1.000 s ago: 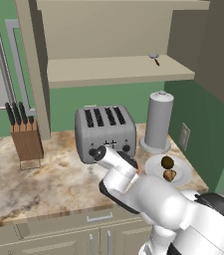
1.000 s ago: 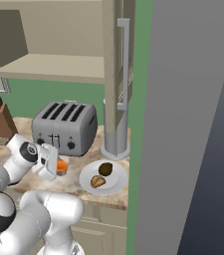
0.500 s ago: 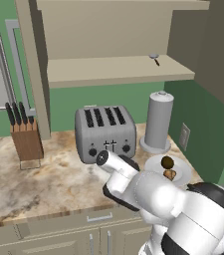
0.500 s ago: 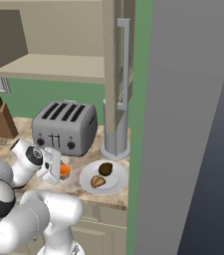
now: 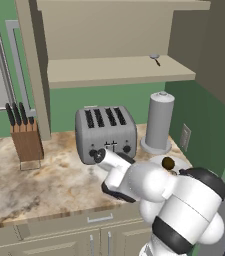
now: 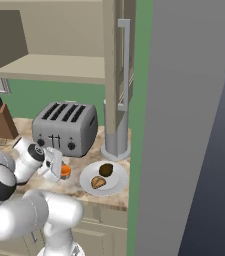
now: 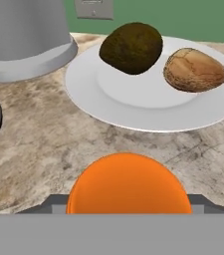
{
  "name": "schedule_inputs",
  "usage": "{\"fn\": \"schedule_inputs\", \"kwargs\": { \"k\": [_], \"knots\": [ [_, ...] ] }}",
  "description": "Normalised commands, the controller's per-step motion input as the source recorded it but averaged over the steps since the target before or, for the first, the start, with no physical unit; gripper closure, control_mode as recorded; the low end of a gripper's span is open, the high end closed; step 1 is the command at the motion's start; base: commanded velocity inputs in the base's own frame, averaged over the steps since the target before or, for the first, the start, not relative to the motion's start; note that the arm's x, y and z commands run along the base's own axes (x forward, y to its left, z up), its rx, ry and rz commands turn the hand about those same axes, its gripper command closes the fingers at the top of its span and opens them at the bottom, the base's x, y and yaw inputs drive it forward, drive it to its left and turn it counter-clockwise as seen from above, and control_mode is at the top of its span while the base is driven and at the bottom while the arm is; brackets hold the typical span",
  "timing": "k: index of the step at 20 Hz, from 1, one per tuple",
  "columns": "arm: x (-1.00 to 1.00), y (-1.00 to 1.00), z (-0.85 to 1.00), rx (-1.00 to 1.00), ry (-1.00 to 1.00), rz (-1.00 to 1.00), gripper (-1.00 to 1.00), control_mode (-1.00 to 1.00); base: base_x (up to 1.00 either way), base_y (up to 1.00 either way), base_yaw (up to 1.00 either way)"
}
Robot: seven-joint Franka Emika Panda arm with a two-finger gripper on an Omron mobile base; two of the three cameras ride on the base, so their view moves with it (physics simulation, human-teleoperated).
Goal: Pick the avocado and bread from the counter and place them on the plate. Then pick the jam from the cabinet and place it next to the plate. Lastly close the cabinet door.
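My gripper [image 6: 60, 170] is shut on the jam [image 6: 65, 171], a small orange jar held low over the counter [image 5: 44, 180], just left of the plate [image 6: 119, 177]. In the hand view the jam [image 7: 128, 185] sits at the bottom centre between the fingertips. The white plate [image 7: 133, 107] lies close ahead, carrying the dark avocado [image 7: 131, 47] and the tan bread [image 7: 194, 69]. In the right base view the avocado [image 6: 106, 170] and the bread [image 6: 98, 183] lie side by side on it. The cabinet [image 5: 119, 70] above stands open, its door [image 6: 115, 65] swung out.
A grey toaster [image 5: 105, 132] stands behind the hand, and a tall grey cylinder [image 5: 158, 122] stands behind the plate. A knife block [image 5: 26, 140] sits at the far left. The green wall and a socket [image 5: 185, 137] close off the right side.
The hand has carried the jam to the right and slightly down, closer to the plate. The avocado and bread have not moved.
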Motion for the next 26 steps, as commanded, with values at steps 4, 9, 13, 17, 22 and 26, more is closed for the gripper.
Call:
{"fn": "schedule_inputs", "kwargs": {
  "k": [4,9,13,17,22,26],
  "knots": [
    [0.08,0.00,-0.36,0.00,0.01,-0.01,-1.00,-1.00,0.00,0.00,0.00],
    [0.01,-0.02,-0.19,0.00,0.00,-0.01,-1.00,-1.00,0.00,0.00,0.00],
    [-0.40,-0.01,0.00,0.00,-0.04,0.00,-1.00,-1.00,0.00,0.00,0.00],
    [-0.67,0.00,0.01,0.00,-0.10,0.00,-1.00,-1.00,0.00,0.00,0.00],
    [-0.49,0.00,0.20,0.00,-0.13,0.00,-1.00,-1.00,0.00,0.00,0.00],
    [-0.41,0.08,0.47,0.00,-0.21,0.00,-1.00,-1.00,0.00,0.00,0.00]
  ]
}}
